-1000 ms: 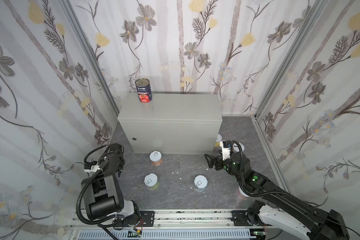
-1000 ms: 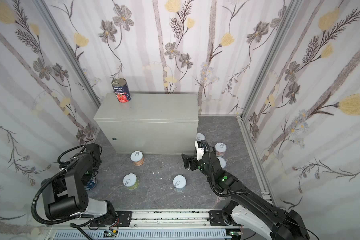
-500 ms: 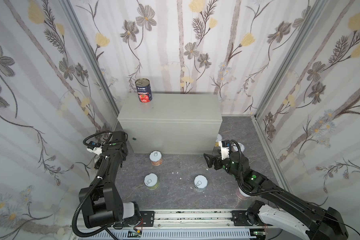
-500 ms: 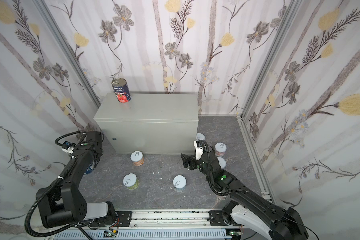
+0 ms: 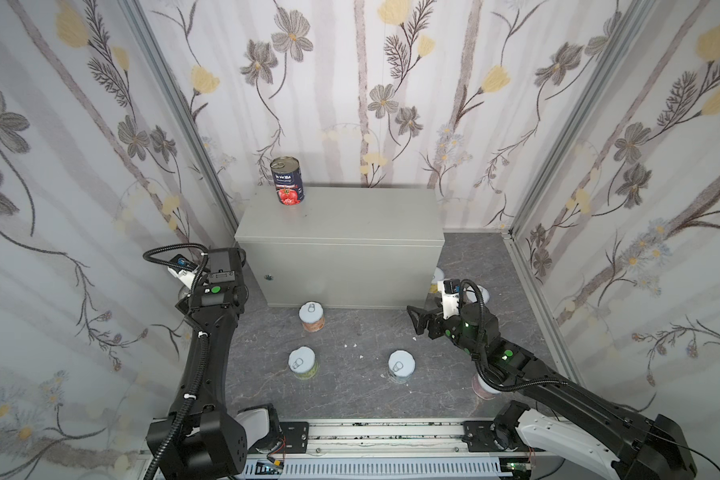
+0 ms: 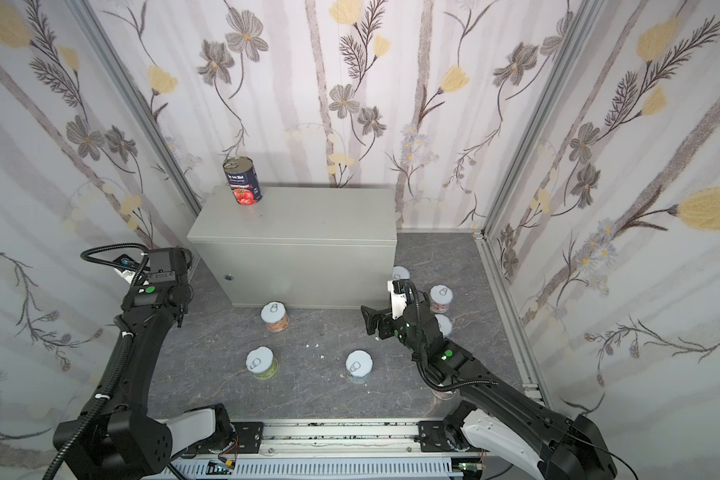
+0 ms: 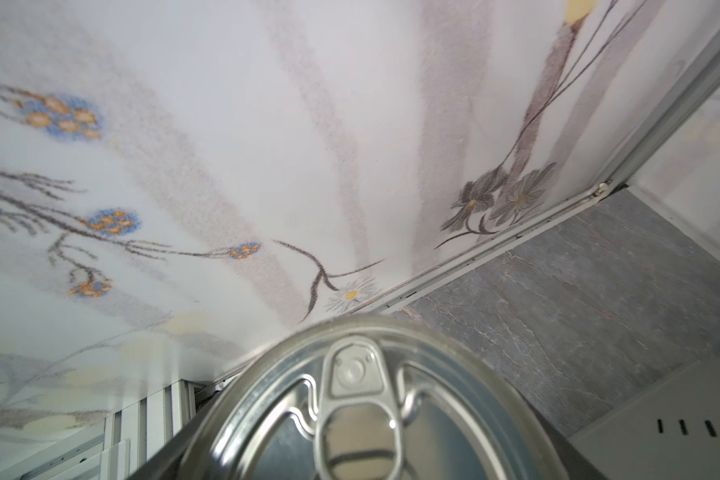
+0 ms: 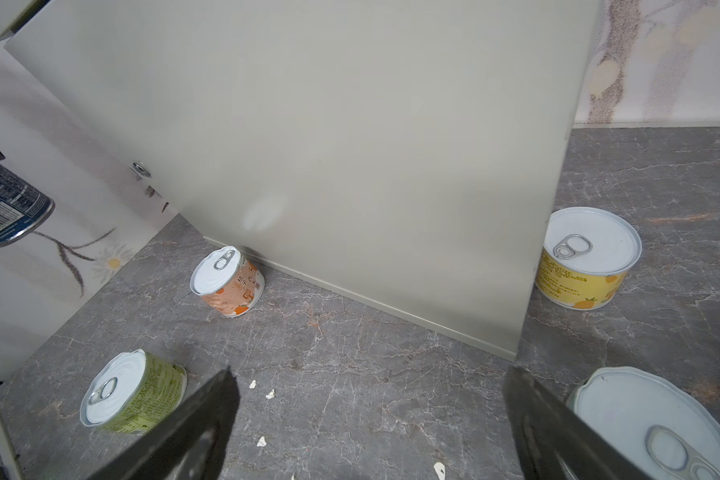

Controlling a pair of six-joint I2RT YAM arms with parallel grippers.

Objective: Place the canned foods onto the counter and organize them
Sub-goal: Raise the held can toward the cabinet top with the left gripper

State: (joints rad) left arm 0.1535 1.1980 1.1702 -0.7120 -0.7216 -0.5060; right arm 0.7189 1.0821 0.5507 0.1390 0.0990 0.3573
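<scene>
A tall dark blue can (image 5: 287, 180) stands upright on the back left of the grey counter (image 5: 350, 216) in both top views. My left gripper (image 5: 221, 266) hovers beside the counter's left end, shut on a second tall blue can (image 8: 9, 203), whose metal pull-tab lid (image 7: 366, 407) shows at the bottom of the left wrist view. My right gripper (image 8: 371, 374) is open and empty, low over the floor at the counter's front right corner. Short cans stand on the floor: an orange one (image 5: 312, 316), a green one (image 5: 303, 363) and a pale blue one (image 5: 401, 365).
More short cans crowd the floor right of the counter: a yellow one (image 8: 587, 257), one beside my right finger (image 8: 649, 428), and a pink one (image 5: 485, 388) under the right arm. Papered walls close in on three sides. White crumbs (image 8: 262, 390) dot the floor.
The left arm has risen and stretched forward along the left wall to the counter's left end, carrying the blue can. The right gripper has hardly moved.
</scene>
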